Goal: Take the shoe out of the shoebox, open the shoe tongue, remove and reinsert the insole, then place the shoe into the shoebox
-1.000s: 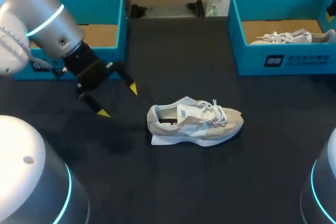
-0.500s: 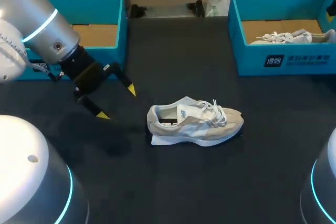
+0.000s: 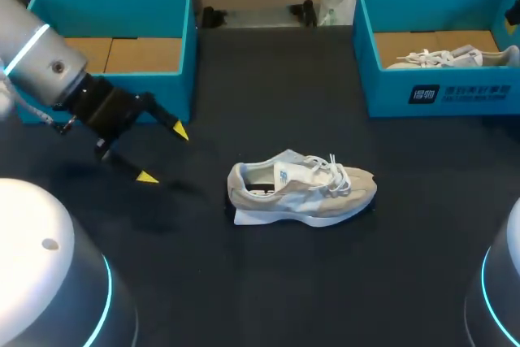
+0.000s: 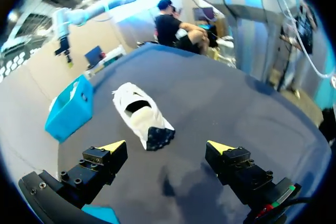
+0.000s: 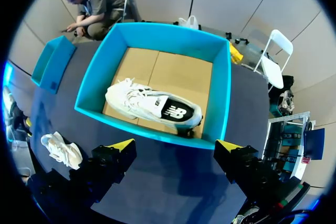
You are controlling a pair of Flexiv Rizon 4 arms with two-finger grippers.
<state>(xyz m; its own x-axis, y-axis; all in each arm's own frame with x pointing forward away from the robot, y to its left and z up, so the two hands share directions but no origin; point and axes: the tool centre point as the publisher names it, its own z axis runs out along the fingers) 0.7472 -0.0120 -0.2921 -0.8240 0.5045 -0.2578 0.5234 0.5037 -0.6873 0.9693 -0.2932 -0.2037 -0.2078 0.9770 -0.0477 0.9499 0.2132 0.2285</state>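
The shoe [image 3: 301, 188] sits upright on its sole on the table [image 3: 268, 282], outside both boxes. My left gripper [image 3: 162, 153] hangs to the shoe's left, well apart from it and facing its heel. Its fingers are spread wide and hold nothing. The left box [image 3: 122, 14] stands further left and back from the shoe. My right gripper [image 5: 176, 145] is off to the shoe's right, over the right box [image 5: 157, 30] — it too is wide open and empty. A second shoe [image 5: 152, 106] lies inside that box.
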